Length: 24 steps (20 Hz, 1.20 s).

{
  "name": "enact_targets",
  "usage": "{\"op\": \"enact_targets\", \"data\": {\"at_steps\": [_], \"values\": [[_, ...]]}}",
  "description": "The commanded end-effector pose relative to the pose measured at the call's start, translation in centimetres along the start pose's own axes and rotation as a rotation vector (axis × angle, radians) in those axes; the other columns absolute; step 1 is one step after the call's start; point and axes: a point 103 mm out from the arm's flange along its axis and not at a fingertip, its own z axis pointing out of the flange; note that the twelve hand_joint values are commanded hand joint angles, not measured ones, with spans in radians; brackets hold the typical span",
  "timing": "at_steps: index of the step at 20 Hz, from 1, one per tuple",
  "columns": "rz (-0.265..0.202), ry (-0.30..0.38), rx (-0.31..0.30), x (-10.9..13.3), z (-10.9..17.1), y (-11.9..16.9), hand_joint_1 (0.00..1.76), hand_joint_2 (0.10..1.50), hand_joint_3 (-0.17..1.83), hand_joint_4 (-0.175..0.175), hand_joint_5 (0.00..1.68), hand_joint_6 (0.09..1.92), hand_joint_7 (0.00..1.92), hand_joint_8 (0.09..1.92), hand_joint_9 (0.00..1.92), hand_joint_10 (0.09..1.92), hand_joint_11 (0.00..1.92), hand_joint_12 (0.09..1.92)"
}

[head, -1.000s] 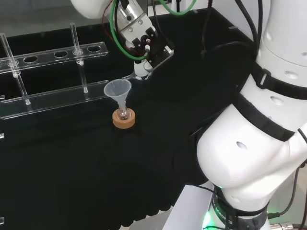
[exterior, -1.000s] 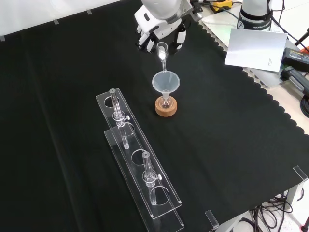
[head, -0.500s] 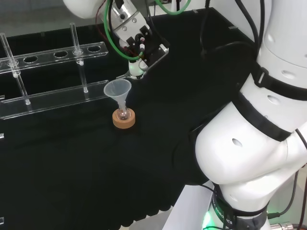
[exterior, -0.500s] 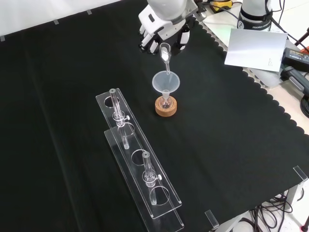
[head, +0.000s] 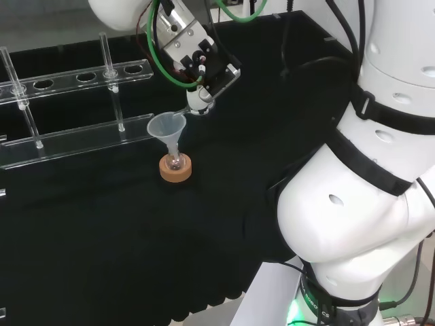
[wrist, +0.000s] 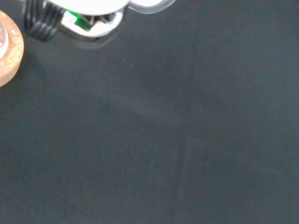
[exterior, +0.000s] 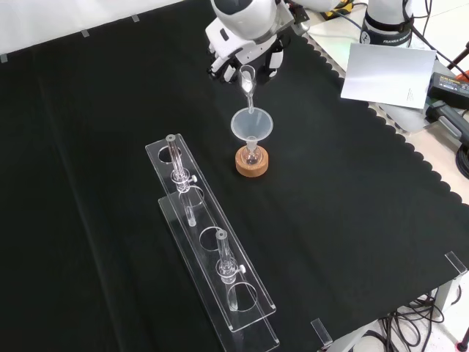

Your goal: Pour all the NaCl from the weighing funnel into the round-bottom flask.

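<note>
Hand (exterior: pixel 245 53) is curled round the weighing funnel (exterior: pixel 248 82), pinching its wide end so the narrow spout hangs down and slants twd the clear plastic funnel (exterior: pixel 252 124). Front view: spout tip sits at or just inside the far rim of that funnel; can't tell if it touches. The plastic funnel's stem drops into the small round-bottom flask (exterior: pixel 252 155), which sits in a cork ring (exterior: pixel 252 163) so it won't roll, i.e. the funnel widens the target and the ring keeps the neck upright.

Pose: in the head view the hand (head: pixel 197 64) is up and to the right of the funnel mouth (head: pixel 166 125), palm side turned down, green cables looping off the wrist. The weighing funnel is tilted steeply, w/ the spout low, which reads as mid-pour. Can't see grains moving, nor how much NaCl is left in it.

The clear acrylic rack (exterior: pixel 212 257) w/ glass tubes stands nearer the front-view camera, well apart from the pour. Wrist view catches an edge of the cork ring (wrist: pixel 8 56) on the black cloth (wrist: pixel 187 140).
</note>
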Motion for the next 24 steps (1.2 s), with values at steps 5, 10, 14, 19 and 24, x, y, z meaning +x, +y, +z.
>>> {"op": "enact_targets", "data": {"at_steps": [5, 10, 14, 19, 24], "values": [[0.006, -0.03, 0.007, -0.3, -0.3, 0.0, 1.11, 0.7, 0.63, 0.175, 1.21, 0.78, 0.52, 0.65, 0.96, 0.34, 0.84, 1.04], [0.021, -0.068, 0.024, 0.1, -1.0, -0.2, 1.11, 0.7, 0.63, 0.175, 1.21, 0.78, 0.52, 0.65, 0.96, 0.33, 0.85, 1.03], [0.014, -0.089, 0.026, 0.4, -1.2, 0.0, 1.11, 0.7, 0.63, 0.175, 1.21, 0.78, 0.52, 0.65, 0.96, 0.33, 0.85, 1.03], [0.016, -0.123, 0.029, 0.5, -1.1, 0.1, 1.11, 0.7, 0.63, 0.175, 1.21, 0.78, 0.51, 0.65, 0.96, 0.33, 0.85, 1.03], [0.009, -0.145, 0.016, 0.7, -1.3, 0.2, 1.11, 0.7, 0.63, 0.175, 1.21, 0.78, 0.51, 0.65, 0.96, 0.33, 0.85, 1.03]]}}
